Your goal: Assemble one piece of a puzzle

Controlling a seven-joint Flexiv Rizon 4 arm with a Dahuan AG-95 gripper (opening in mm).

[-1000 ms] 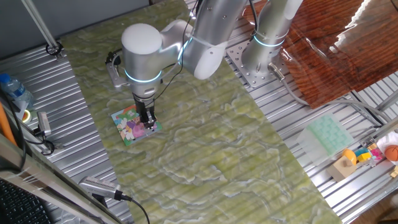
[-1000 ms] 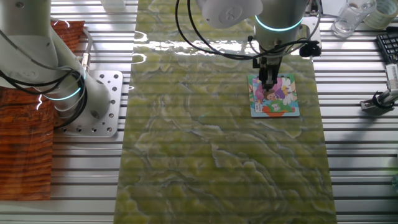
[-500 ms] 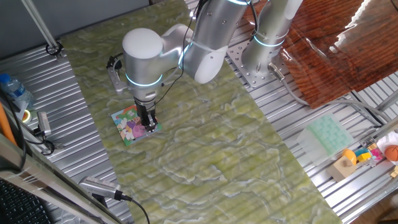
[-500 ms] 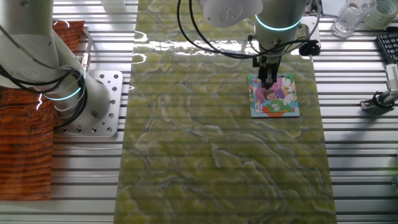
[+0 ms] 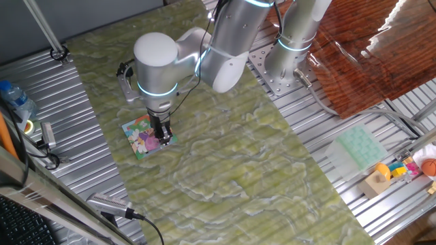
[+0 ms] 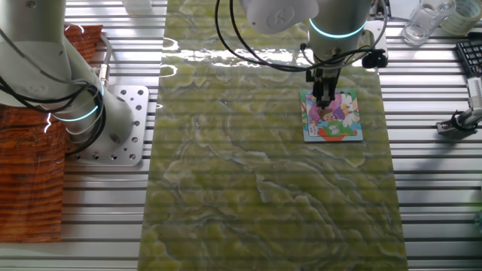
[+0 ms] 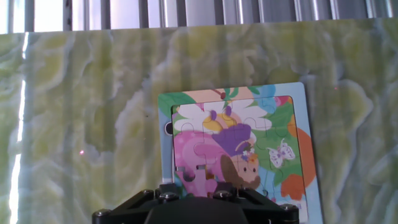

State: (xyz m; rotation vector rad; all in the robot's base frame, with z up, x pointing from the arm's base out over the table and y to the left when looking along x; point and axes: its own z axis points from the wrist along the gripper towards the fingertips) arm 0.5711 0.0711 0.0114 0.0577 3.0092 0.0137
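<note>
In the hand view the gripper (image 7: 202,208) sits at the bottom edge, only its dark housing showing, so the fingertips are out of sight. I can't tell how far apart the jaws stand or whether anything is held (the fixed views are too coarse to settle it either).

Just beyond it lies the puzzle (image 7: 239,152), flat on the green marbled surface (image 7: 74,112), blue border visible along its left and right sides. In one fixed view the puzzle (image 5: 148,136) is toward the left edge of the surface; in the other fixed view it (image 6: 331,115) is near the far right corner.

The piece isn't clearly distinguishable. There's a jagged, unsettled-looking spot in the pink area at the puzzle's near left, approx right under the gripper; prob. that's where the piece goes or already sits, but I can't say which.

Judgement: the step in hand is seating the piece. To do it well:
- keep the fingers vertical, w/ no sideways drag, or neighbouring pieces shift.
- press gently, straight down; tabs must line up first.
- lift off straight up so nothing pops out.

Beyond the puzzle's far edge, the surface ends at ribbed metal slats (image 7: 205,11).
</note>
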